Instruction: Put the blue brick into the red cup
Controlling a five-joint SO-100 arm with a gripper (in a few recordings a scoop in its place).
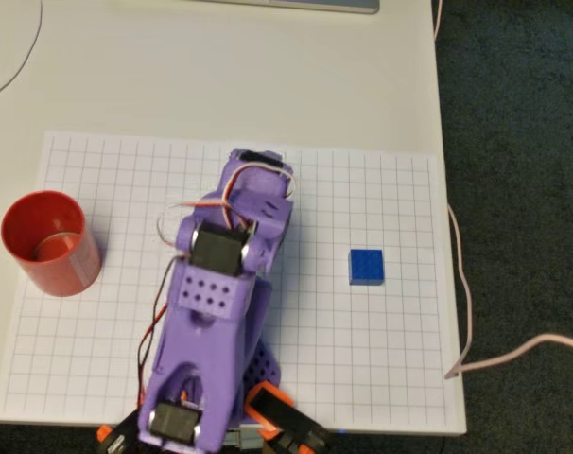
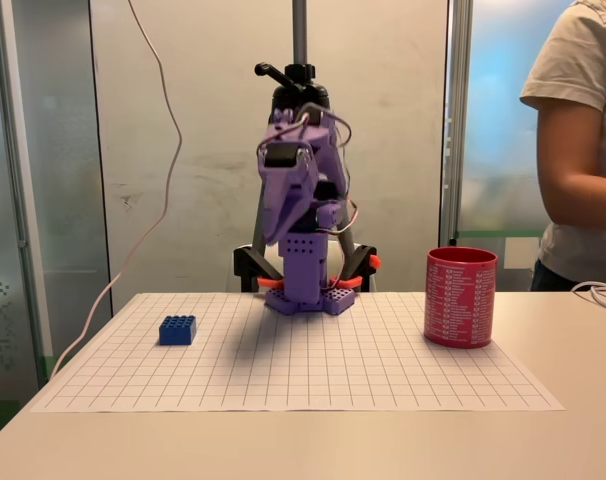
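Blue brick [image 1: 366, 266] sits alone on gridded worktop [image 1: 400, 369], red cup [image 1: 48, 241] well apart; arm folded, jaws shut—swing over brick, descend square, pinch flat sides.

Purple arm [image 2: 301, 215] folded upright over its base, gripper [image 1: 258, 170] empty.

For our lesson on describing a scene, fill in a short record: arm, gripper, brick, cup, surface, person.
arm: purple arm, folded up over its base, touching nothing
gripper: gripper raised above the sheet; shut on nothing
brick: blue brick flat on the sheet, on the arm's right in the overhead view, untouched
cup: red cup upright, on the arm's left in the overhead view, nothing seen inside
surface: grid sheet on a pale table
person: person standing beside the table
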